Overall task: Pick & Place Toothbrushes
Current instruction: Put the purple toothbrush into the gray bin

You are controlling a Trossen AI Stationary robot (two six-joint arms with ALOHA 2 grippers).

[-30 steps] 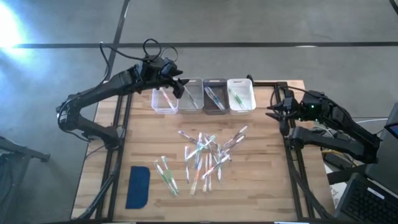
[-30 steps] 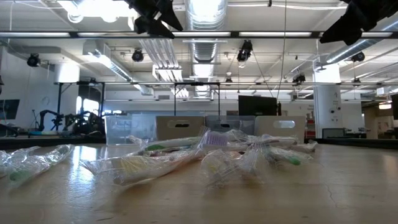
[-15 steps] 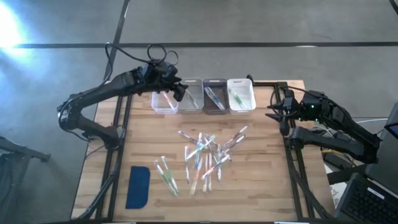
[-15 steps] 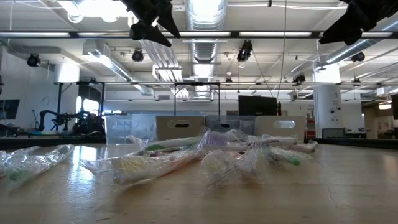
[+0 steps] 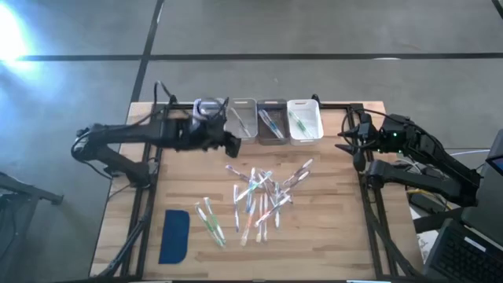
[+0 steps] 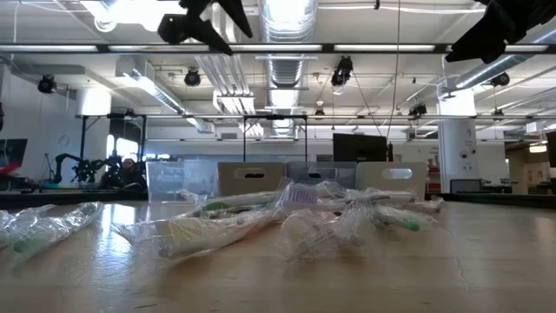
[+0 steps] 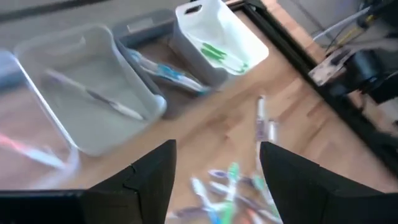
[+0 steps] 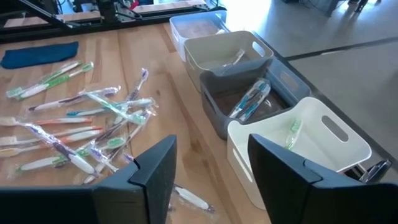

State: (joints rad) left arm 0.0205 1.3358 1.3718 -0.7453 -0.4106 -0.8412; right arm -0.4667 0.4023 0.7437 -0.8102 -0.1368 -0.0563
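Beside the row of bins point(image 5: 258, 120), on its near side, left gripper point(image 5: 233, 144) now hangs high over the bare wood, fingers part open, nothing between them; half a second ago it stood over the clear bin at the row's left end, so the arm has swung back toward the pile

Toothbrushes point(image 5: 259, 195): main heap lies loose on the table, near side of the bins, well apart from them; a few more point(image 5: 210, 222) lie farther out, next to the dark-blue pad point(image 5: 174, 235). Each bin already holds a brush or two: pink in the clear one, pale in the grey-white, teal in the dark, green in the white

Right gripper point(image 5: 347, 138) waits off the row's right end, above the table edge; its wrist view shows the fingers point(image 8: 152, 171) parted and empty

Judgement: a drop-off into the clear bin looks finished, left arm heading for another brush. Most of the pile is unsorted, so the task is early

Wrappers crinkle and overlap, a single brush may drag a neighbour
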